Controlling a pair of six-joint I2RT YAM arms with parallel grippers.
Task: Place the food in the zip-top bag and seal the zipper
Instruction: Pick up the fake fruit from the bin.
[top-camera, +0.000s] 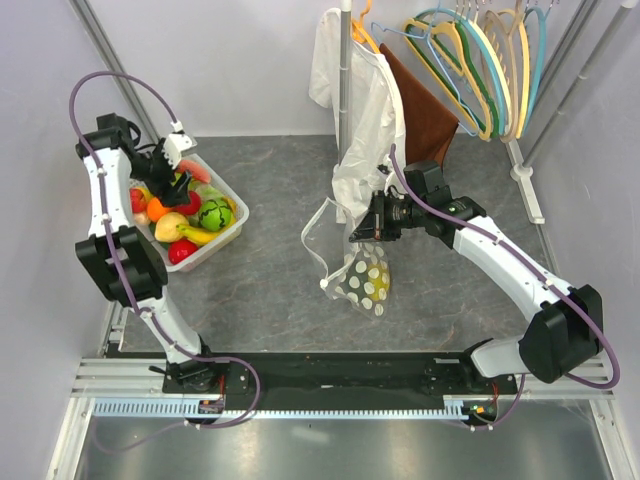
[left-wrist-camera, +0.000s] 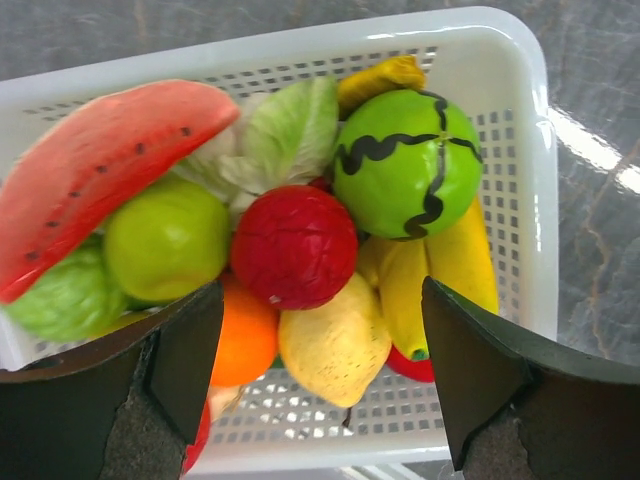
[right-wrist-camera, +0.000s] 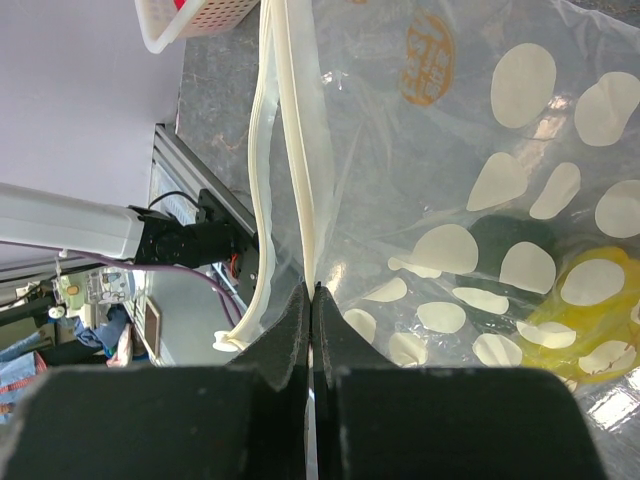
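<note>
Left wrist view: left gripper (left-wrist-camera: 322, 300) released, jaws spread over the red fruit (left-wrist-camera: 293, 245) in the white basket (left-wrist-camera: 515, 190) by the table's (top-camera: 270, 300) left edge. Right gripper (right-wrist-camera: 312, 297) clenched on the zip-top bag's (right-wrist-camera: 480, 200) zipper (right-wrist-camera: 300, 150), mid-table. Advise descending centred on that fruit, then closing gently.

Count as found: one grey stone-patterned desk (top-camera: 270, 300); one white lattice plastic basket (left-wrist-camera: 520, 150). Basket contents:
- one red watermelon slice (left-wrist-camera: 100, 170)
- one green apple (left-wrist-camera: 165, 240)
- one dark red textured round fruit (left-wrist-camera: 293, 247)
- one green black-striped round melon (left-wrist-camera: 405, 165)
- one orange (left-wrist-camera: 245, 340)
- one pale yellow lemon (left-wrist-camera: 335, 345)
- one yellow banana bunch (left-wrist-camera: 440, 270)
- two pale green leafy vegetables (left-wrist-camera: 285, 130) (left-wrist-camera: 60, 295)
- others partly hidden, uncounted

One clear polka-dotted plastic bag (top-camera: 365, 275), one yellow fruit (right-wrist-camera: 590, 320) inside. Two tools: left tool (top-camera: 180, 190), right tool (top-camera: 356, 235)
</note>
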